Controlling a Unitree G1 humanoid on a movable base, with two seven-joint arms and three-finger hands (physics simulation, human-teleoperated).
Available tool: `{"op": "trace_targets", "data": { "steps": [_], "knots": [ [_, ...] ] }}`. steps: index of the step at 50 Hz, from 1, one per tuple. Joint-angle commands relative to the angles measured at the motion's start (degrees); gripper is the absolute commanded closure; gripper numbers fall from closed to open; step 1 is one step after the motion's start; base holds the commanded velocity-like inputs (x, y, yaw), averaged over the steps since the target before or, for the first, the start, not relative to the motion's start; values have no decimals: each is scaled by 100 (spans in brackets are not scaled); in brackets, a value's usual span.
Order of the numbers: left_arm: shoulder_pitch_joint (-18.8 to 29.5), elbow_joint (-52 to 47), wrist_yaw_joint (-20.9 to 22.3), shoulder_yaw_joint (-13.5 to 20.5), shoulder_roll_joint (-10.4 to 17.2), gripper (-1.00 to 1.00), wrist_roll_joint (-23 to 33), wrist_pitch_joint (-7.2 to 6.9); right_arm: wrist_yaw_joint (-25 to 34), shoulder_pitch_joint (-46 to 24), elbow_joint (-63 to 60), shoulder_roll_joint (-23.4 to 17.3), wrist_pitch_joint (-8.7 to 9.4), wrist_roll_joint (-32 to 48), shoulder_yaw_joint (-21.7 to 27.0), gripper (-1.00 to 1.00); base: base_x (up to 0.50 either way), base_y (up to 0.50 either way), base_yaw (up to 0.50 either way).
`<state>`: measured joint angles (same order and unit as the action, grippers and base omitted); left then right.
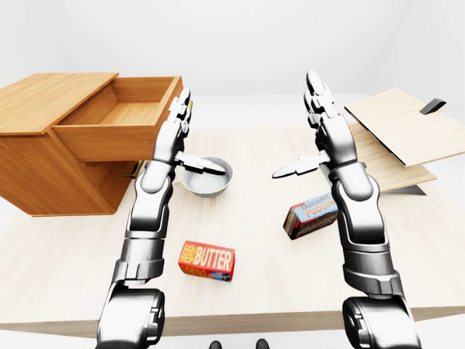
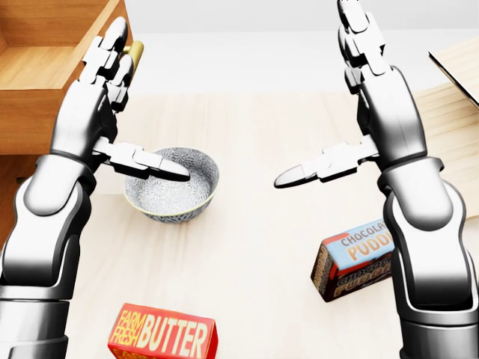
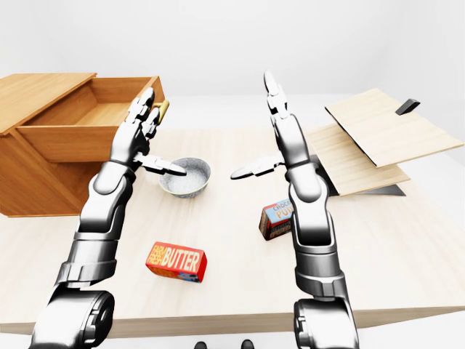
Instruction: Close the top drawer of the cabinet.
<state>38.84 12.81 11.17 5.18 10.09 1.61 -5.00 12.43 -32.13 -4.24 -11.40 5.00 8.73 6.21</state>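
Top drawer (image 1: 116,120) stood pulled out of cabinet (image 1: 43,145), upper left of left-eye view, on table (image 1: 65,254). Left hand (image 2: 101,112) raised flat against drawer's front panel near brass handle (image 2: 135,52); fingers (image 2: 112,48) extended straight, thumb jutting right over patterned bowl (image 2: 174,187), gripping nothing. Contact with panel: could not tell. Right hand (image 2: 367,90) likewise spread wide, empty, well apart from drawer. Butter box (image 1: 207,260) and chocolate pudding box (image 2: 352,258) lay lower on table. Wooden boards (image 3: 378,142) stacked right.
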Motion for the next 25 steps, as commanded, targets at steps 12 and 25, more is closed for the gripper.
{"op": "trace_targets", "data": {
  "steps": [12,25],
  "knots": [
    [266,732,-376,45,72,-100,151,0,-27,70,-71,79,0,30,-42,-100,0,0,0],
    [184,2162,-438,150,257,-100,91,410,-25,144,-145,115,0,64,-66,-100,0,0,0]
  ]
}}
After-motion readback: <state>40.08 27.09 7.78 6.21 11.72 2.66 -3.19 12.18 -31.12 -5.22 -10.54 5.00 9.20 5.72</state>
